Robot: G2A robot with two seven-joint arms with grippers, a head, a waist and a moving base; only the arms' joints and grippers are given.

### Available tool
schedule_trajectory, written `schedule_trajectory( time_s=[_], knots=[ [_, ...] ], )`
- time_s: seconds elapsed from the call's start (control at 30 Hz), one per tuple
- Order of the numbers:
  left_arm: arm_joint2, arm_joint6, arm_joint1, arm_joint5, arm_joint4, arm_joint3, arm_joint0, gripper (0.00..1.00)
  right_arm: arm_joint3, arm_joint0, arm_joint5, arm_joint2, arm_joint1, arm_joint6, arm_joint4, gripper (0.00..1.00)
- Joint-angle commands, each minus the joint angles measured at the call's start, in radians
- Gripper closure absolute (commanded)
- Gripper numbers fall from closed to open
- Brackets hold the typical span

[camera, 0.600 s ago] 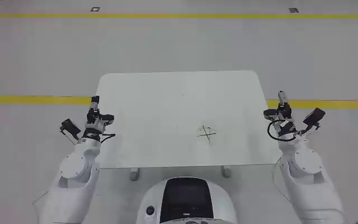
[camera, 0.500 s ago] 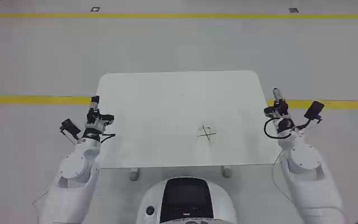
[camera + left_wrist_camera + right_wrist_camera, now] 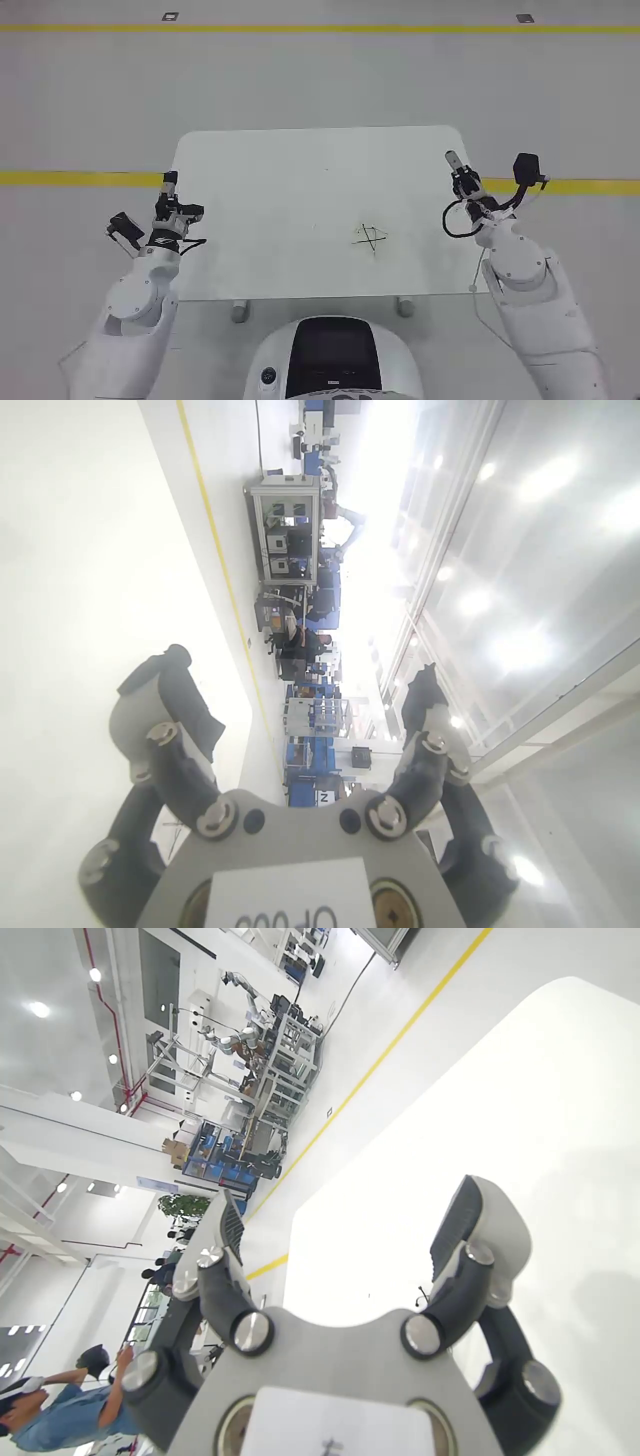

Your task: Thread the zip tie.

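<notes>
Thin dark zip ties [image 3: 370, 237] lie crossed in a small pile on the white table [image 3: 290, 170], right of centre toward the front edge. My left gripper [image 3: 170, 180] is off the table's left edge, far from the pile; in its wrist view the left gripper [image 3: 300, 685] is open with nothing between the fingers. My right gripper [image 3: 453, 162] hovers at the table's right edge, to the right of the ties and farther back. In its wrist view the right gripper [image 3: 347, 1193] is open and empty, above the table's corner.
A yellow floor line [image 3: 60, 178] runs behind the table on both sides. The grey floor [image 3: 320, 80] stretches beyond the far edge. The table's bare white surface [image 3: 500, 1103] spreads out ahead of the right gripper.
The right arm has swung left, from beside the table to over its right edge. The left arm and the zip ties have stayed put.
</notes>
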Motion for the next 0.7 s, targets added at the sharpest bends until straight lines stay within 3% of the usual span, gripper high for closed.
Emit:
schedule_trajectory(
  time_s=[0.0, 0.1, 0.4, 0.47, 0.67],
  knots=[
    [0.0, 0.0, 0.0, 0.0, 0.0, 0.0, 0.0, 0.0, -0.002, 0.003, -0.003, 0.001, 0.0, -0.001, -0.004, 0.0],
    [0.0, 0.0, 0.0, 0.0, 0.0, 0.0, 0.0, 0.0, 0.006, 0.041, 0.001, -0.005, 0.004, 0.052, -0.062, 0.0],
    [0.0, 0.0, 0.0, 0.0, 0.0, 0.0, 0.0, 0.0, 0.099, 0.253, 0.077, -0.071, 0.008, 0.279, -0.197, 0.0],
    [0.0, 0.0, 0.0, 0.0, 0.0, 0.0, 0.0, 0.0, 0.11, 0.272, 0.077, -0.087, 0.008, 0.338, -0.2, 0.0],
    [0.0, 0.0, 0.0, 0.0, 0.0, 0.0, 0.0, 0.0, 0.11, 0.272, 0.077, -0.087, 0.008, 0.338, -0.2, 0.0]
  ],
)
